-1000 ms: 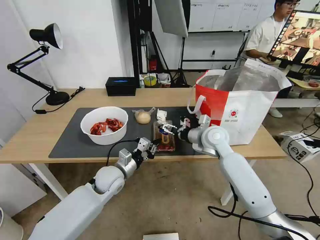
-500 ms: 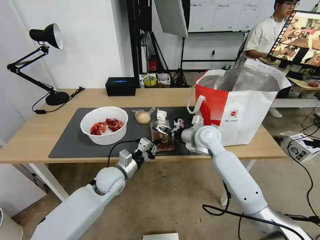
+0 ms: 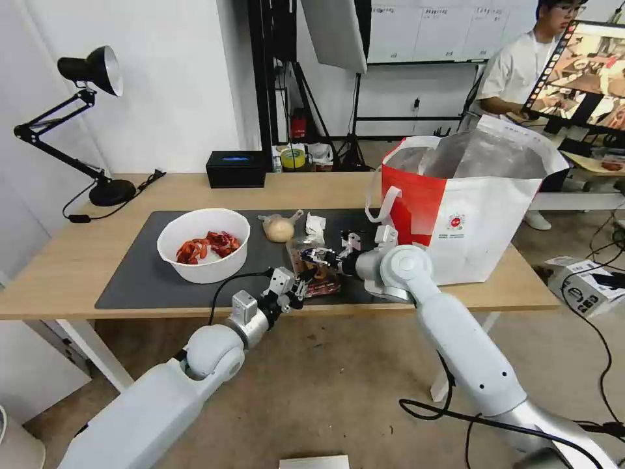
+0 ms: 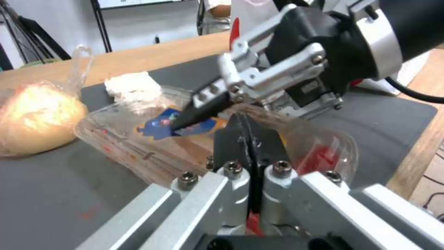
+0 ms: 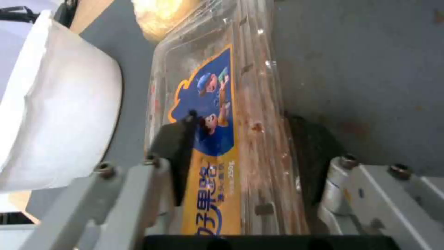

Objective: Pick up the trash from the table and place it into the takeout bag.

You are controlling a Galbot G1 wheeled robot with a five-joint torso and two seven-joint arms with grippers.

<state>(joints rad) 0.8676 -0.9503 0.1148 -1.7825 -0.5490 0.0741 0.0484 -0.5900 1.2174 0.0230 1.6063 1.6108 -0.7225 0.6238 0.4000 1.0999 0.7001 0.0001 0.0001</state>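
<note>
**Flimsy tray straddled by robot's jaws**

The clear two-compartment tray [image 5: 217,139] lies on the grey mat [image 3: 143,273] between the right gripper's [image 5: 245,152] spread jaws. Thin and crushable, it seems best held across its long walls. The left gripper [image 4: 249,139], pressed together, hovers just beside.

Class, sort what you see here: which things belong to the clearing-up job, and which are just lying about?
Job: white bowl of crayfish shells; clear plastic tray, between the right claw's fingers; crumpled tissue; knotted bag; takeout bag; left claw.

Lying about: desk lamp; black box.
</note>
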